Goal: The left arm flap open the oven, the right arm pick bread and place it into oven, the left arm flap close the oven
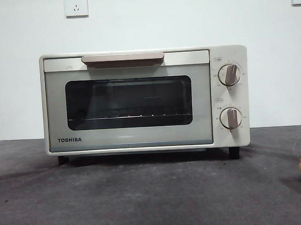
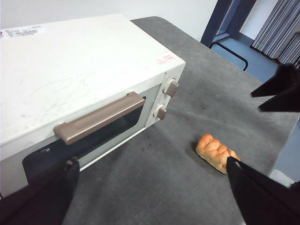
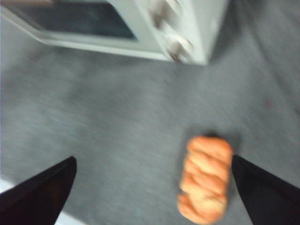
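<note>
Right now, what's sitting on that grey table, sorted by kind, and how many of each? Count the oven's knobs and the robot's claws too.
Toaster oven: 1, door shut
Oven knobs: 2
Bread loaf: 1, on the table, outside the oven
Grippers: 2, left gripper and right gripper, both open and holding nothing
Total: 6

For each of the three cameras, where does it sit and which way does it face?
Front: low at table height, level at the shut oven; no arm shows.
Left wrist: above, angled down at oven top, handle and bread; open left end effector at the bottom, another end effector at the side.
Right wrist: blurred, down at bread; open right end effector.
All share oven and bread.
</note>
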You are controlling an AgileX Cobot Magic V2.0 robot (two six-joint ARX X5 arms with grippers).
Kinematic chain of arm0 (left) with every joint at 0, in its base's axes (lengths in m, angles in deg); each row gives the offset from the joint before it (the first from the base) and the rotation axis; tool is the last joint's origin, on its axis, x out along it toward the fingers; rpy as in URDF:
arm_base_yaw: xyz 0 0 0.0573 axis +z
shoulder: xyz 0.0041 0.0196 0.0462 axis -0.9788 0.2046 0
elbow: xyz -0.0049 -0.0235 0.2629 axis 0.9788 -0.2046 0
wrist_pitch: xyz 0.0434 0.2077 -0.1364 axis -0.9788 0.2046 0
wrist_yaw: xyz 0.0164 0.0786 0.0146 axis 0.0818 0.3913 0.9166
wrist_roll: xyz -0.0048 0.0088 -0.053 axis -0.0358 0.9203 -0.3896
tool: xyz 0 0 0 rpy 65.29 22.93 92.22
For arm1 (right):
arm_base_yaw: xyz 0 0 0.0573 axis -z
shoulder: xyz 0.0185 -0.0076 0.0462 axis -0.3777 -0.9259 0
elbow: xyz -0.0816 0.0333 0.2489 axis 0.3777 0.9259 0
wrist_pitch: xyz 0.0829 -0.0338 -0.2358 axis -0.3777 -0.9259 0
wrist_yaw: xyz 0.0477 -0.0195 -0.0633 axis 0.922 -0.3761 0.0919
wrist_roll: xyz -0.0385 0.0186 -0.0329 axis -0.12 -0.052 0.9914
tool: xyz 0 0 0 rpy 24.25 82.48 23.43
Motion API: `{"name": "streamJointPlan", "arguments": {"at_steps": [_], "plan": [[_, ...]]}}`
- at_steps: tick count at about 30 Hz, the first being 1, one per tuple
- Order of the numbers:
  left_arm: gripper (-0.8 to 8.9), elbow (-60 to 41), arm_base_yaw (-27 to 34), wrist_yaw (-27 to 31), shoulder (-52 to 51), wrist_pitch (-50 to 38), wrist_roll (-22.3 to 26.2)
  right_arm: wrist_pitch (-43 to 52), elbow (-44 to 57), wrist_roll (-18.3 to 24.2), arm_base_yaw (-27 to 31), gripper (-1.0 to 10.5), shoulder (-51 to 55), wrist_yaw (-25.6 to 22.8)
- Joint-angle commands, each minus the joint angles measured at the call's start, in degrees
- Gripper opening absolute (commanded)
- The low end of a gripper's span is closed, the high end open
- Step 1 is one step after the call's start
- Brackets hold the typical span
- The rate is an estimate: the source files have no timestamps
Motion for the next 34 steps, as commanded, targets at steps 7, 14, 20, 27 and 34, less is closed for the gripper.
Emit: {"name": "streamJointPlan", "arguments": {"at_steps": [7,14,20,27,34], "plan": [[5.01,1.0,-0.2,-0.1,0.3,-0.6,-0.2,0.8,1.9,0.3,-4.4,5.7,-12.1,-6.5],[5.01,1.0,-0.2,-0.1,0.3,-0.4,-0.3,7.1,6.8,-0.7,-7.1,5.7,-20.2,-10.3],[5.01,1.0,-0.2,-0.1,0.3,-0.4,-0.3,9.8,8.5,-1.2,-7.2,5.7,-26.3,-10.3],[5.01,1.0,-0.2,-0.1,0.3,-0.4,-0.3,11.8,8.5,-1.2,-7.3,4.9,-32.3,-10.3],[5.01,1.0,-0.2,-0.1,0.3,-0.4,-0.3,12.0,8.5,-1.2,-7.5,2.7,-36.5,-11.0]]}}
